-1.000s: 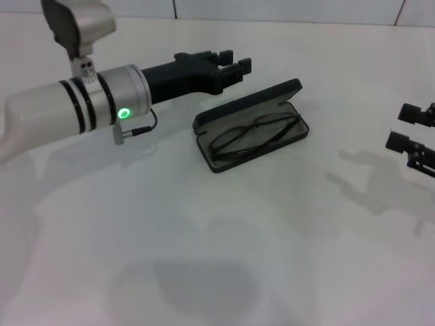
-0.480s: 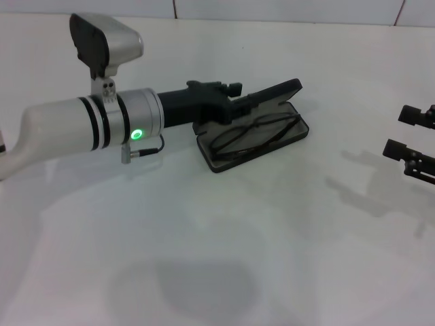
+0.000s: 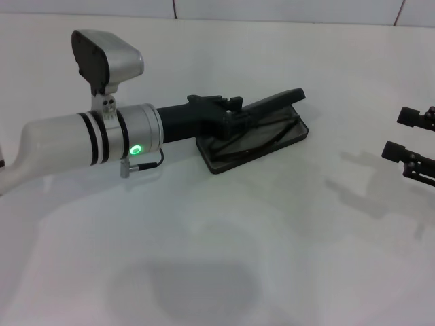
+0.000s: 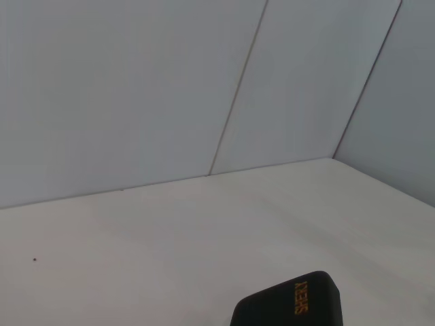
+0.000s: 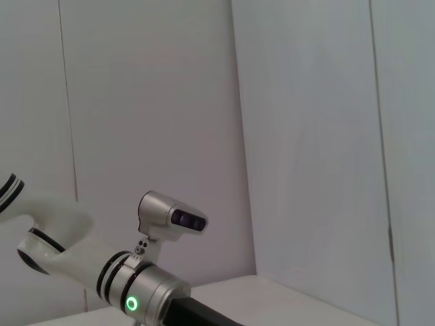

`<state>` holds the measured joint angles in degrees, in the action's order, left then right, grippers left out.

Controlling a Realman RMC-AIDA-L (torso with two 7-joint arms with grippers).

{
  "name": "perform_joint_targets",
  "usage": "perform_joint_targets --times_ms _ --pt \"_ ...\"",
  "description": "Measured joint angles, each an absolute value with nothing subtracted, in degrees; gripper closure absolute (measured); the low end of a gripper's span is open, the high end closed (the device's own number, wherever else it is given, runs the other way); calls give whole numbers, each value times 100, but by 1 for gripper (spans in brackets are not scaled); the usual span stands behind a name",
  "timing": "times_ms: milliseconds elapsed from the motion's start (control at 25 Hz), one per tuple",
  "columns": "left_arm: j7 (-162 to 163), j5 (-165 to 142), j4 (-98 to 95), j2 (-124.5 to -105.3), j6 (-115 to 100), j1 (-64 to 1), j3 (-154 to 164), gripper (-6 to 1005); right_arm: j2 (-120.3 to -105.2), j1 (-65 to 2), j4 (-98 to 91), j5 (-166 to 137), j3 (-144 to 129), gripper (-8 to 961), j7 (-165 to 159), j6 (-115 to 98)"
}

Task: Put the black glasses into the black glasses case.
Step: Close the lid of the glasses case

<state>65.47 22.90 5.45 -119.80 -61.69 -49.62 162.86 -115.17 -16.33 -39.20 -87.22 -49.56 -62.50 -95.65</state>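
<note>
Left gripper (image 3: 234, 112) bears down on the lid of the black glasses case (image 3: 285, 136), tilting it low to close over the black glasses (image 3: 272, 131) lying inside, centre of the table; its fingers are about half open. Right gripper (image 3: 411, 139) waits far right.

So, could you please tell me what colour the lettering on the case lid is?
Orange, on the black glasses case lid; clearest in the left wrist view.
</note>
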Motion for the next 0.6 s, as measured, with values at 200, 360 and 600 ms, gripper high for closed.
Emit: perform_joint_targets --times_ms 200,360,600 --pt "6546 2133 542 -11980 -6172 -4912 16285 545 -11525 -1648 -3903 -8720 -4964 316 -6255 -9565" --pt "6568 1960 510 -11986 -6156 -4889 16295 543 -11531 -1673 -3830 -8718 -4963 315 -6257 -9566" --pt "6598 1888 474 -11965 -6209 -4890 16291 541 -11531 -1678 -3720 -8717 -4959 314 -6259 -9593"
